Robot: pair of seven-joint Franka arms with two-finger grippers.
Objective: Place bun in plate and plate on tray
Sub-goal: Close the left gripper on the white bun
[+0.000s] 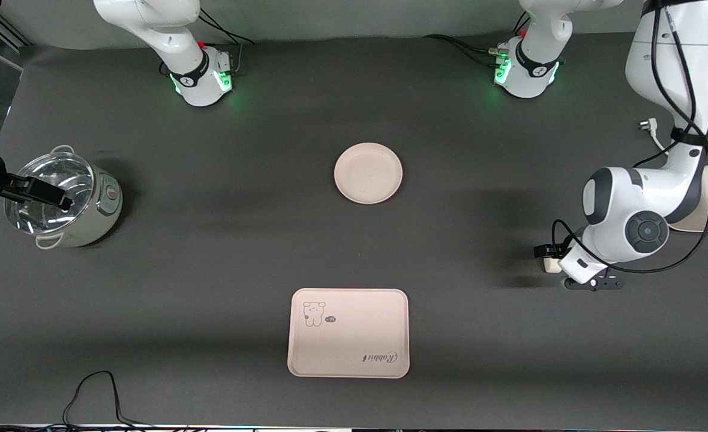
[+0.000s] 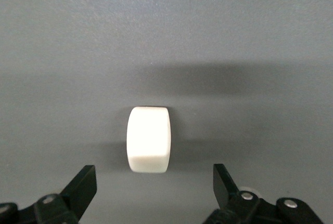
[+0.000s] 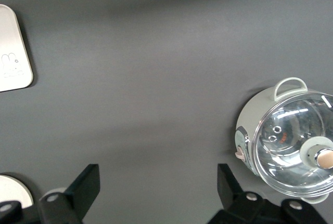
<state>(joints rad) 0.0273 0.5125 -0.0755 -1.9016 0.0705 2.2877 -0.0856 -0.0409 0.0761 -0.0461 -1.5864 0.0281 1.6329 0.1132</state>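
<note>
A small electric cooking pot (image 1: pixel 66 201) with a glass lid (image 3: pixel 294 148) is sitting toward the right arm's end of the table (image 1: pixel 210 252).

The dark table (image 1: pixel 210 252) carries plate (image 1: pixel 368 173), tray (image 1: pixel 348 333), bun (image 1: pixel 551 264), and a pot (image 1: pixel 66 200), seemingly glass-lidded.

The small smooth white bun (image 2: pixel 149 139) lies on the dark grey matte table (image 1: pixel 210 336). The round plate (image 1: pixel 368 173) is plain cream-beige. The rectangular cream-beige tray (image 1: pixel 348 333) carries a cartoon animal drawing and dark "Rabbit" script. The pale green pot (image 1: pixel 60 200) has a clear glass lid.
</note>
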